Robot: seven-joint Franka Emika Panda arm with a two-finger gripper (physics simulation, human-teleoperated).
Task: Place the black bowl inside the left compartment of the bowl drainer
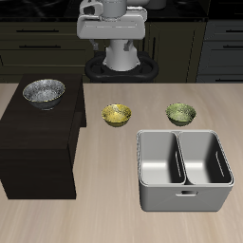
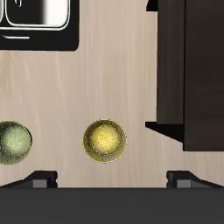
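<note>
Tool (image 2: 112,178) open, empty, well apart from black bowl (image 1: 44,92) on dark cabinet (image 1: 38,142); risk: grabbing nearer yellow-green bowl (image 2: 105,140) instead.

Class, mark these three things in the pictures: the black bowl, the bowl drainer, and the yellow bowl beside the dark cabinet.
black bowl (image 1: 44,92), exterior view, on its speckled silvery inside.
bowl drainer (image 1: 183,194), exterior view, on its front wall by the slot handle.
yellow bowl (image 2: 105,140), wrist view, on the middle of its inside.
</note>
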